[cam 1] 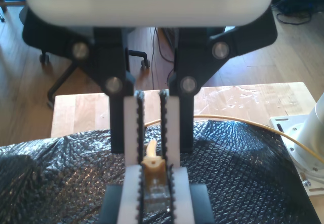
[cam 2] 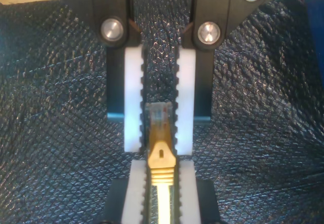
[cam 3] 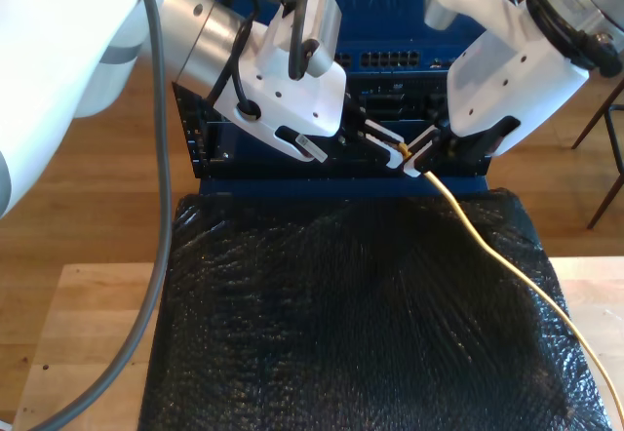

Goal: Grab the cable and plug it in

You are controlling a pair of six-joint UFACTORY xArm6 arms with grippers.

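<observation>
Cable: the pale yellow cable [cam 3: 487, 246] is running from the exterior view's lower right, up across the black bubble wrap [cam 3: 341, 314], and its end is hanging in the air between the two grippers, just in front of the blue rack [cam 3: 292, 153].
Plug: the clear plug [cam 2: 161, 115] is sitting at the very end of the cable, with the yellow ribbed sleeve [cam 2: 162, 171] right behind it.
My second gripper: my second gripper [cam 1: 152, 155] is pinching the yellow sleeve, its jaws narrow, white toothed fingers [cam 1: 130, 133] pressing on both sides. In the exterior view it is the one [cam 3: 421, 155] on the arm coming in from the exterior view's right, and the cable is trailing away from it.
My first gripper: my first gripper [cam 2: 161, 133] is clamping the clear plug itself, jaws narrow around it, and the plug is lying straight along the slot between its fingers [cam 2: 132, 107]. In the exterior view it [cam 3: 375, 137] is reaching in from the exterior view's left.
The two together: the fingertips of both grippers are meeting nose to nose, one on the plug, one on the sleeve, just beside each other.
Rack: a row of small ports [cam 3: 390, 58] is showing on the rack's face above the grippers; the plug is well apart from them and is not in any port.
Table: the bubble wrap is covering most of the wooden table [cam 3: 78, 333], with bare wood showing at the exterior view's lower left.
Background: an office chair [cam 1: 50, 36] is standing on the wooden floor beyond the table in the first wrist view.
</observation>
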